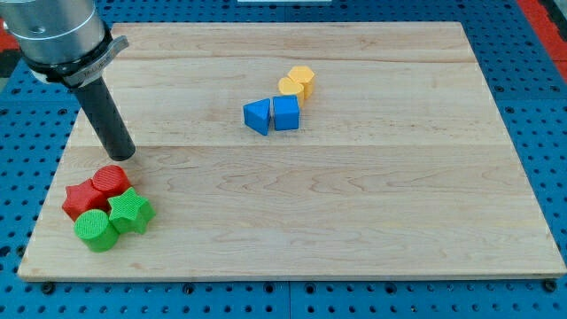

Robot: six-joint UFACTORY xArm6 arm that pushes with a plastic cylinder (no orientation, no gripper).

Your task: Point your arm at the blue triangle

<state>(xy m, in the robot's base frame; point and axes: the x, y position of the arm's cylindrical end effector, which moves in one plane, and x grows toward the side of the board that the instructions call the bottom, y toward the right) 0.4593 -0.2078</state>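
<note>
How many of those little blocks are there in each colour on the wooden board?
Red: 2, red star and red cylinder
Green: 2, green cylinder and green star
Blue: 2, blue triangle and blue cube
Yellow: 2, yellow blocks
Total: 8

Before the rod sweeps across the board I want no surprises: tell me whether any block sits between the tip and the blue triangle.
Nothing visible does. My tip is at the view's left, just above the red and green cluster; bare wood runs from it to the blue triangle. The blue cube and yellow blocks lie beyond it.
</note>
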